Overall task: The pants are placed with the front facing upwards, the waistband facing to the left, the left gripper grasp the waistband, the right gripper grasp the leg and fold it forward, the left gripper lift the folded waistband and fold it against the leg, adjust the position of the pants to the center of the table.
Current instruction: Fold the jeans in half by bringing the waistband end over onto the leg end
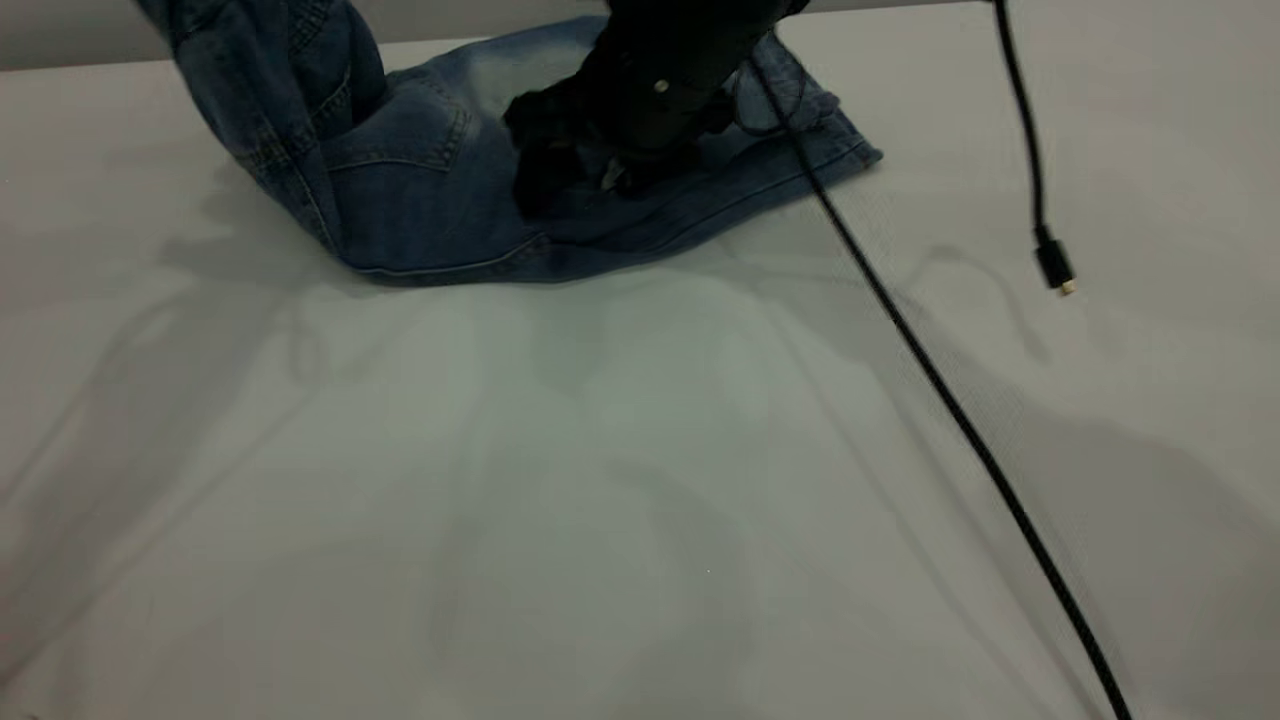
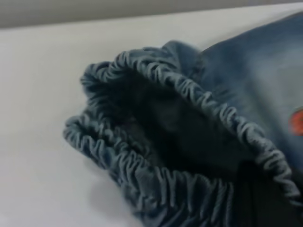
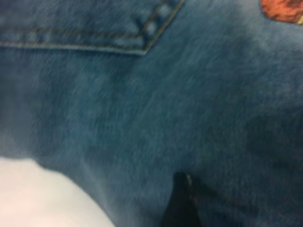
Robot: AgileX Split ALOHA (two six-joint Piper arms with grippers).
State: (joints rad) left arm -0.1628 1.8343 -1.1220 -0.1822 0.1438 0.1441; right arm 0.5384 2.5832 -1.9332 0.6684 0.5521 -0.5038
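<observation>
The blue denim pants (image 1: 430, 190) lie folded at the far side of the off-white table (image 1: 600, 480). Their left end rises off the table and leaves the exterior view at the top. In the left wrist view the ruched waistband (image 2: 156, 189) hangs open in the air, with my left gripper (image 2: 265, 201) shut on its rim. My right gripper (image 1: 600, 165) presses down on the middle of the pants, beside the leg (image 1: 790, 150) with its hem at the right. Denim (image 3: 142, 118) fills the right wrist view, with a patch of orange print (image 3: 284, 9) at one corner.
A black cable (image 1: 930, 370) runs across the table from the right arm to the near right edge. A second cable hangs at the right and ends in a plug (image 1: 1055, 265). A back pocket (image 1: 400, 130) faces up on the pants.
</observation>
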